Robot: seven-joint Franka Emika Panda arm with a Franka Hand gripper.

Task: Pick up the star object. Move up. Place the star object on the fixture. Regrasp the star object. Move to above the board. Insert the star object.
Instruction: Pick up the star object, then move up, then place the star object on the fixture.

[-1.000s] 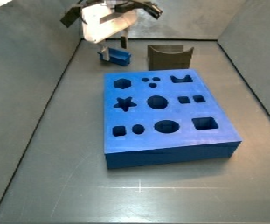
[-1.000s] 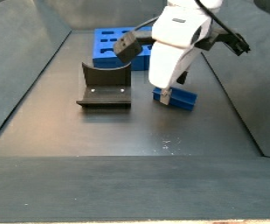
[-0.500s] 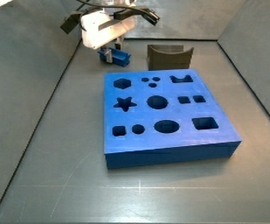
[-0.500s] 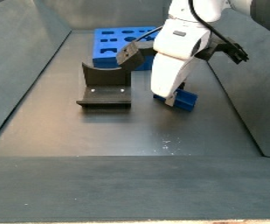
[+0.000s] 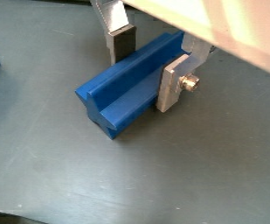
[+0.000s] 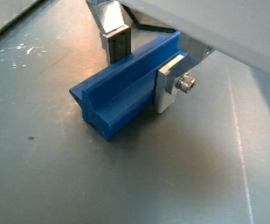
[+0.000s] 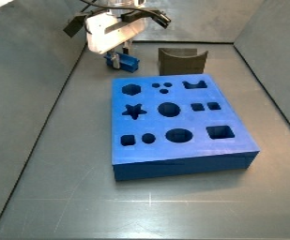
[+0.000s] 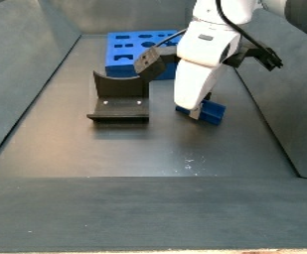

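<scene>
The gripper point(image 5: 148, 59) clamps the star object point(image 5: 135, 85) across its flat sides, keeping the profile axis level. The star object rests low on the floor point(image 6: 55, 175), beside the fixture point(image 8: 118, 96), ready for lifting.

Claw point(image 8: 193, 107) down at star object point(image 8: 209, 113) on floor

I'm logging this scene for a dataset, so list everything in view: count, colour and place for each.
star object: one, blue, on the floor beside the fixture, between the gripper's fingers.
board: one, blue, with shaped cut-outs including a star, lying on the floor in the middle of the workspace.
fixture: one, dark L-shaped bracket on a base plate, standing on the floor next to the board and the star object.
floor: one, dark grey, with grey walls around it.
gripper: one, silver fingers with dark pads, white arm above, lowered over the star object with a finger on each side.
</scene>
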